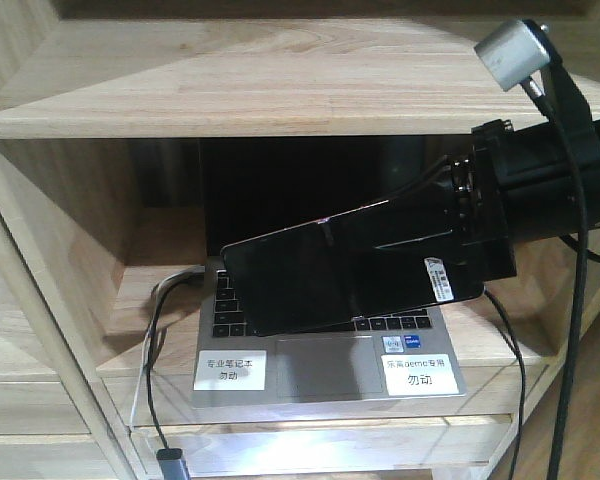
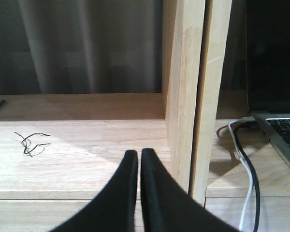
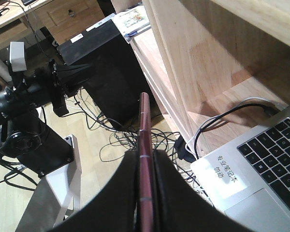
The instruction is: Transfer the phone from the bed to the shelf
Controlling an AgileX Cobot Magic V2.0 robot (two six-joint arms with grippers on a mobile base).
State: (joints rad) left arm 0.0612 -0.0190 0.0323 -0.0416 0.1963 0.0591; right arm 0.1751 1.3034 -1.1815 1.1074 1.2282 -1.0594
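Gripping the phone (image 1: 330,268) by one end, right hand (image 3: 146,157) is holding it tilted over the laptop (image 1: 325,378) inside the shelf (image 1: 280,95) compartment, left hand (image 2: 138,159) is hovering closed and empty out in front of the shelf

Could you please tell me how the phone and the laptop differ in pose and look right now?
The phone hangs tilted in the air, clamped in the right gripper; the laptop lies open on the shelf board. The phone is a plain glossy black slab with one small white sticker; the laptop is silver with black keys and two white labels. Both screens are dark.
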